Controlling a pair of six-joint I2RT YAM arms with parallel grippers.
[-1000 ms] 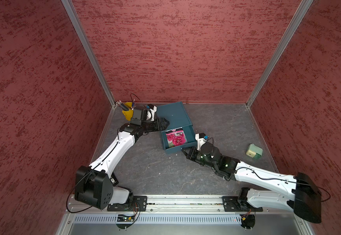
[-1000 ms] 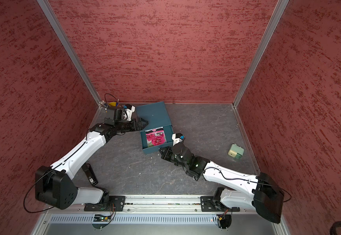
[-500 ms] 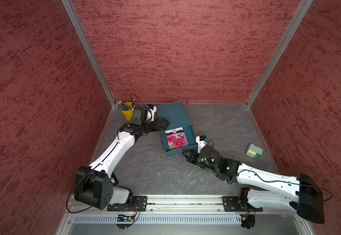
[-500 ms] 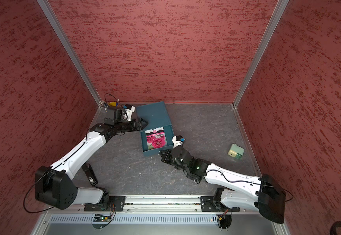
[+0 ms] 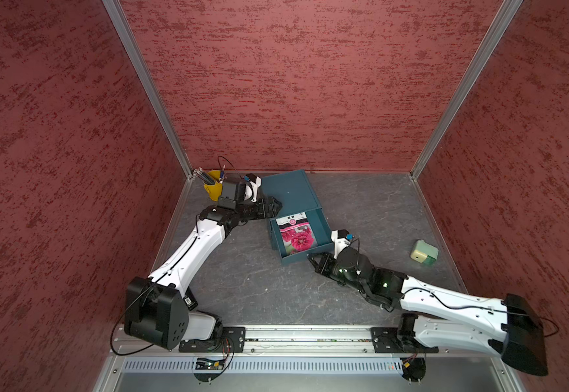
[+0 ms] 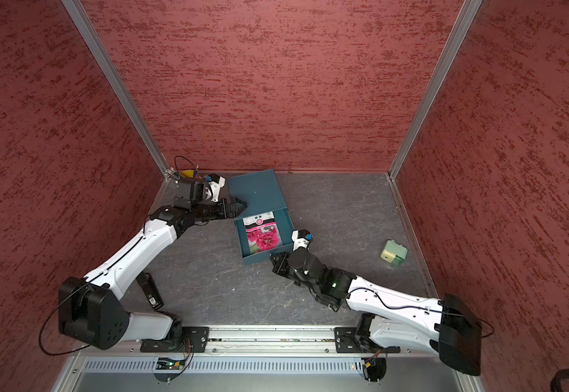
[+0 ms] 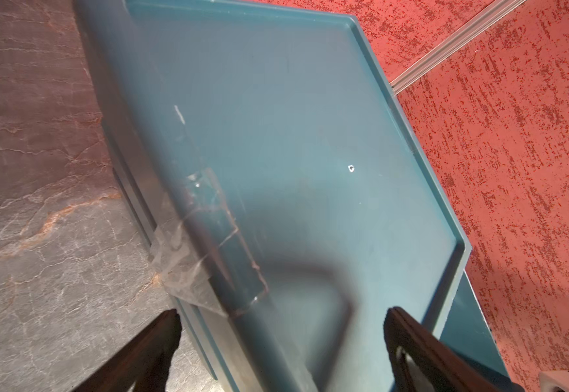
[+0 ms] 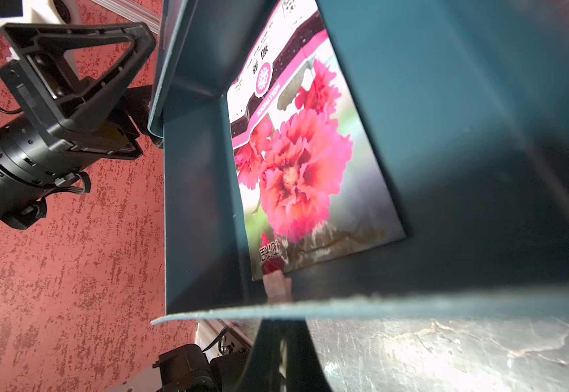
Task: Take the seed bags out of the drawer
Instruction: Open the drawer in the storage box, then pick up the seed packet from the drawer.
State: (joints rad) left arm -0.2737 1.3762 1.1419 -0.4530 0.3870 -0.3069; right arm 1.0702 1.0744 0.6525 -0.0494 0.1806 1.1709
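Right wrist: end effector (image 8: 282, 334) at drawer front edge (image 8: 412, 303)

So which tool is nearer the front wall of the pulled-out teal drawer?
Right. The right tool sits just outside the drawer's front wall, near one corner. The left tool is past the drawer's other end, over the flat teal casing.

Two white-shelled arms (image 5: 195, 251) with black joints (image 5: 383, 283) and bulky black shoulders (image 5: 156, 315)

Teal drawer (image 5: 297, 260), pink-red flowered seed bag (image 5: 295, 235), mottled red walls (image 5: 293, 85).
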